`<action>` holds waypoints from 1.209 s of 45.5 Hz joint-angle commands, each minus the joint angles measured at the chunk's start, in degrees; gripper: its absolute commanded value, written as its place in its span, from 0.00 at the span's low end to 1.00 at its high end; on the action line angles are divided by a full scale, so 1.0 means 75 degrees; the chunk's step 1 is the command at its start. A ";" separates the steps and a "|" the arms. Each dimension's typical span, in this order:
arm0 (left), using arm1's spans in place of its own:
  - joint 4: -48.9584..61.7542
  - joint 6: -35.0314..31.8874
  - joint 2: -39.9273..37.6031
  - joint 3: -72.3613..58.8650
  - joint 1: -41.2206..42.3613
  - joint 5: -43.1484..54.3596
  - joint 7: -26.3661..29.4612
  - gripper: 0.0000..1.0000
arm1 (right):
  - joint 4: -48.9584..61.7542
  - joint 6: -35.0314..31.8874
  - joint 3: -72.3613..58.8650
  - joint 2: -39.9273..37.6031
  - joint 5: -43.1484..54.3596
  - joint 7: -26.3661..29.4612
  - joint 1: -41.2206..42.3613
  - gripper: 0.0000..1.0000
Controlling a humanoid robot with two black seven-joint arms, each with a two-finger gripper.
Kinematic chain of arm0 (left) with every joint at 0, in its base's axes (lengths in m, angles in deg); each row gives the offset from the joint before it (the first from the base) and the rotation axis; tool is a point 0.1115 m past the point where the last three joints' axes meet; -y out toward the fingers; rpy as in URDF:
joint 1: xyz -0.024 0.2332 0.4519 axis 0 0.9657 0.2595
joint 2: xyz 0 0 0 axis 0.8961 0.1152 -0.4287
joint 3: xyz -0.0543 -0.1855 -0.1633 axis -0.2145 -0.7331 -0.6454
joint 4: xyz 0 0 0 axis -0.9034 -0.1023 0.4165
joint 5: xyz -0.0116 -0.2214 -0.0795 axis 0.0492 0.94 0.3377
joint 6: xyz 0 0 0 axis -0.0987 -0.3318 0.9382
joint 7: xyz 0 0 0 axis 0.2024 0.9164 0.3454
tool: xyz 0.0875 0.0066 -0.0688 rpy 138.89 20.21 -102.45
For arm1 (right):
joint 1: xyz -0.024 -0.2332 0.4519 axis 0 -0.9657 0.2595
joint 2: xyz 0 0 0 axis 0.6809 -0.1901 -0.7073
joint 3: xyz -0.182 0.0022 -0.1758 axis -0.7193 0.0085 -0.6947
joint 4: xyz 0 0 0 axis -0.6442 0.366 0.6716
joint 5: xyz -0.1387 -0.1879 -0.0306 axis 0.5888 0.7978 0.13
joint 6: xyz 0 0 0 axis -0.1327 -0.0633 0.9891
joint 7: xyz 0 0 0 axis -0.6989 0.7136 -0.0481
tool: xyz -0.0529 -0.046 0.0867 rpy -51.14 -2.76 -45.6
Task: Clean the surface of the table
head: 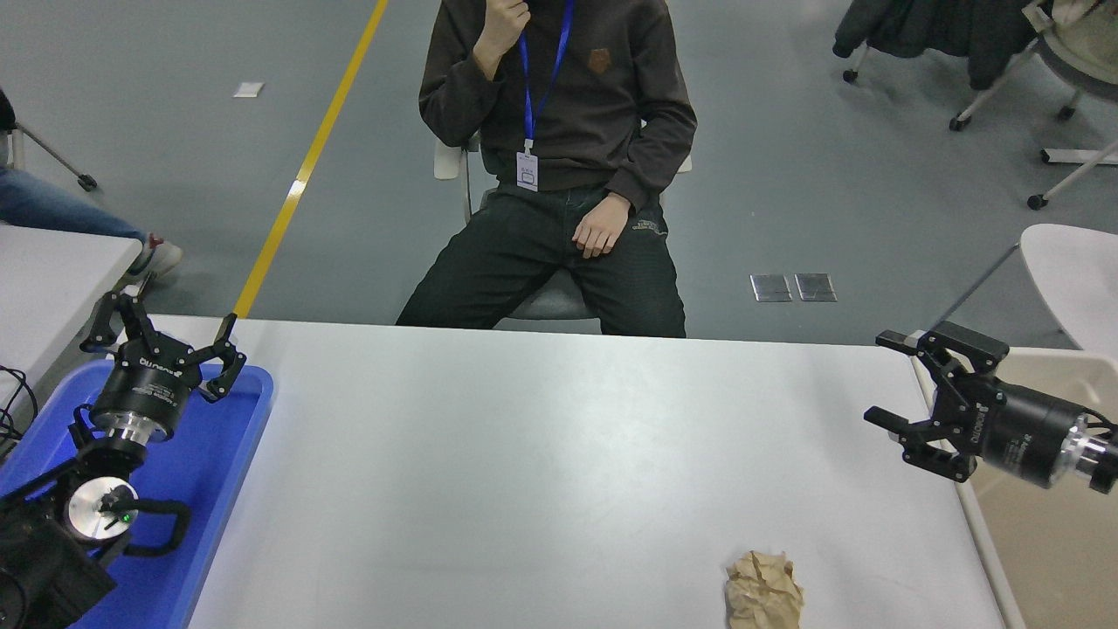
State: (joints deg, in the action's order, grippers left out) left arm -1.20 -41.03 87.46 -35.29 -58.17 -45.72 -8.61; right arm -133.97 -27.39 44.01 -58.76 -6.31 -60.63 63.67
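Reaching in from the 3 o'clock edge, the black right tool (900, 380) hovers open over the wide matte white tabletop (541, 454), gripping nothing. A crumpled brown paper ball (763, 591) lies at 5 o'clock. At 9 o'clock, the black left tool (162, 336) sits open above a blue plastic tray (218, 463).

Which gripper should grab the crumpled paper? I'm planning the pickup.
Probably the right gripper: it is open over the table's right edge, nearer the crumpled brown paper. The left gripper sits over the blue tray.
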 commanded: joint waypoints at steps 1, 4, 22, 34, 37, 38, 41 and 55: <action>0.0001 0.0000 0.0000 0.0000 0.0000 0.0000 0.0000 1.00 | -0.1254 -0.0482 -0.0063 -0.0083 0.1347 0.1159 0.0028 0.98; 0.0001 0.0000 0.0000 0.0000 0.0000 0.0000 0.0000 1.00 | -0.1535 -0.0494 -0.0052 -0.0059 0.1383 0.1652 0.0028 0.99; 0.0001 0.0000 0.0000 0.0000 0.0000 0.0000 0.0000 1.00 | -0.2555 -0.0494 -0.0087 0.0210 0.2754 0.3656 0.0052 0.99; 0.0001 0.0000 0.0000 0.0000 0.0000 0.0000 0.0000 1.00 | -0.2696 -0.0482 -0.1223 0.1006 0.3339 0.4747 0.0906 0.99; 0.0001 0.0000 0.0000 0.0000 0.0000 0.0000 0.0000 1.00 | -0.2708 -0.0494 -0.1446 0.1159 0.3679 0.4747 0.0954 0.99; 0.0001 0.0000 0.0000 0.0000 0.0000 0.0000 0.0000 1.00 | -0.2708 -0.0494 -0.1516 0.1183 0.3761 0.4747 0.0954 0.99; 0.0001 0.0000 0.0000 0.0000 0.0000 0.0000 0.0000 1.00 | -0.2696 -0.0494 -0.1739 0.1265 0.3995 0.4724 0.0989 0.99; 0.0001 0.0000 0.0000 0.0000 0.0000 0.0000 0.0000 1.00 | -0.2638 -0.0482 -0.2103 0.1640 0.5401 0.4689 0.0919 0.99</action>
State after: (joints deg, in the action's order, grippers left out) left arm -1.19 -41.02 87.46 -35.29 -58.17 -45.72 -8.61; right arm -153.73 -31.08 30.80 -48.69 26.14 -26.07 70.63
